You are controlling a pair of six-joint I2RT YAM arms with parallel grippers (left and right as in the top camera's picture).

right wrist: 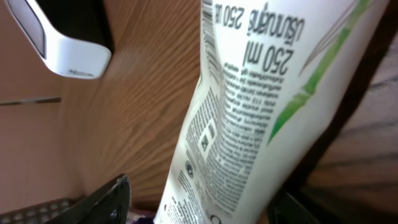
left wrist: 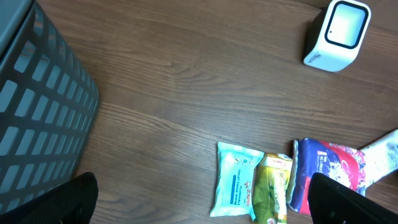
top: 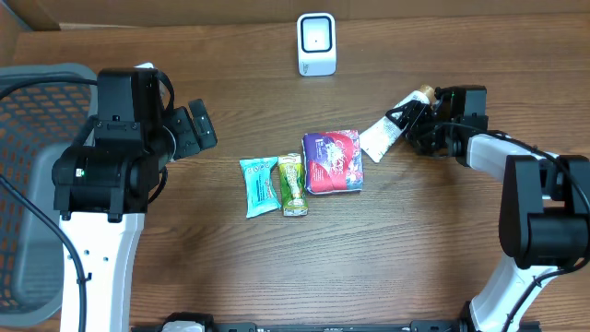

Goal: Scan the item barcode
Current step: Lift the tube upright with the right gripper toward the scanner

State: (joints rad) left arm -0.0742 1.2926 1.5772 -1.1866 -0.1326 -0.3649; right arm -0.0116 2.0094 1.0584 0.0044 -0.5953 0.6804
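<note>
Brown wood-grain table (top: 415, 231). White scanner (top: 316, 43) at far edge, grey mesh basket (top: 37, 184) at left. White tube (top: 383, 136) right of centre, beside pink packet (top: 332, 161), between loosely parted jaws of right gripper (top: 415, 124). Left gripper (top: 198, 129) gaping wide, holding nothing.

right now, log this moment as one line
task: scan barcode | left gripper: open, empty | right gripper: around white tube, grip unclear | white tube: right of pink packet, away from scanner
</note>
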